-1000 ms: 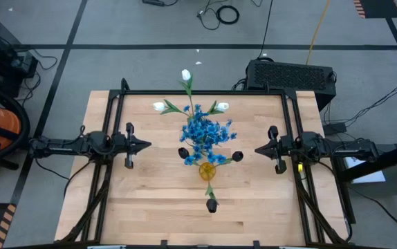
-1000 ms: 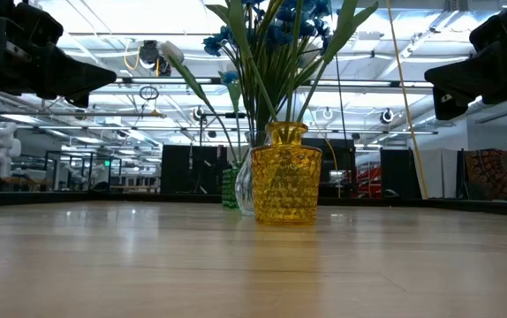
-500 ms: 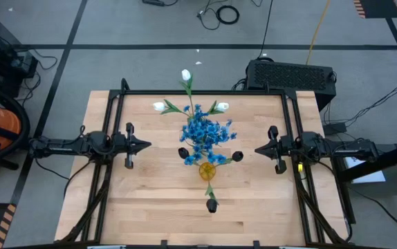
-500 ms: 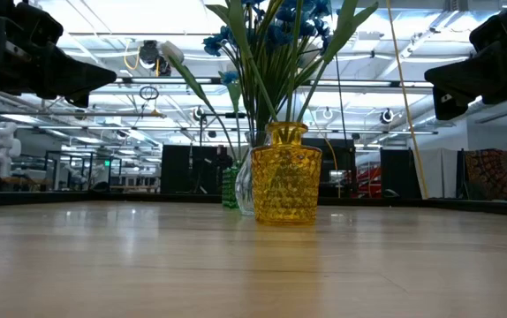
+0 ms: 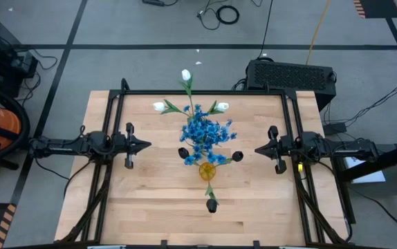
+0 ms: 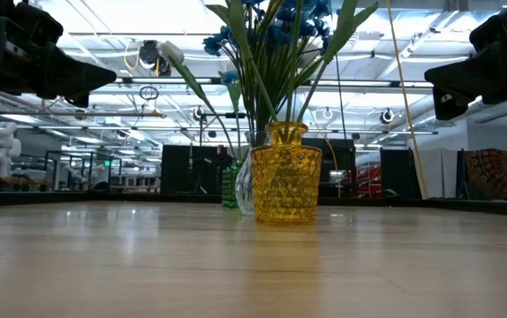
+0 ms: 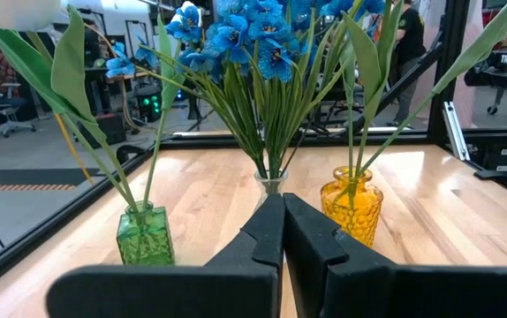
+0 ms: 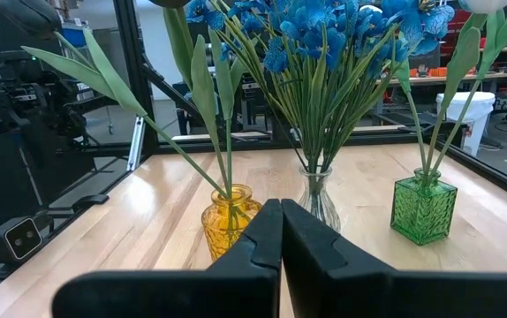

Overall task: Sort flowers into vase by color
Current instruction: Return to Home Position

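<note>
Three vases stand in a row at the table's middle. The green vase (image 7: 145,234) holds white tulips (image 5: 186,75). The clear vase (image 7: 271,183) holds bushy blue flowers (image 5: 205,131). The yellow vase (image 6: 286,172) holds leafy stems with dark buds (image 5: 211,205). All stems stick into the vases' necks. My left gripper (image 5: 147,145) hangs shut at the table's left, pointing level at the vases. My right gripper (image 5: 258,149) hangs shut at the table's right, pointing level at them too. Both are well clear of the flowers.
A black frame (image 5: 205,93) runs along the table's far edge and both sides. The wooden top (image 5: 157,207) lies bare near the front edge. A black box (image 5: 292,75) and cables sit on the floor beyond the far edge.
</note>
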